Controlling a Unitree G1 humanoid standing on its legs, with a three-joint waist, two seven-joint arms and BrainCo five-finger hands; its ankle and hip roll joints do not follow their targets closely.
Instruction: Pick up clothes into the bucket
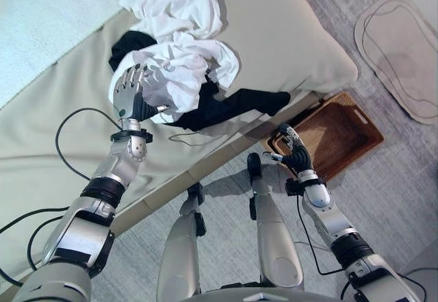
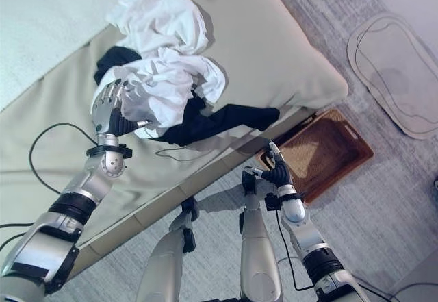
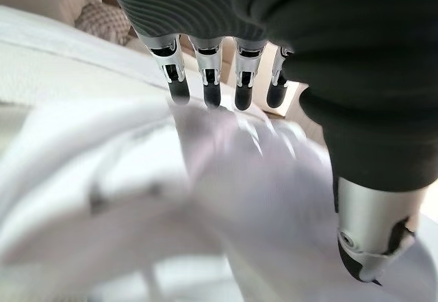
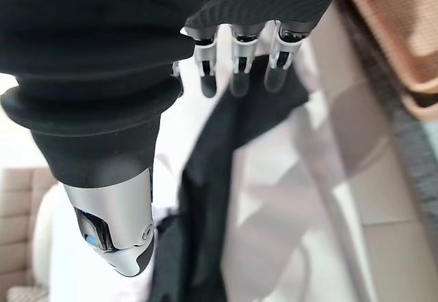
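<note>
left eye view has a pile of white clothes mixed with a black garment on the bed, lying near the bed's front edge. the left hand sits at the pile's near side, fingers straight, relaxed and touching the white cloth, not gripping. the right hand hangs loose with nothing in it, off the bed's edge beside the brown basket on the floor.
</note>
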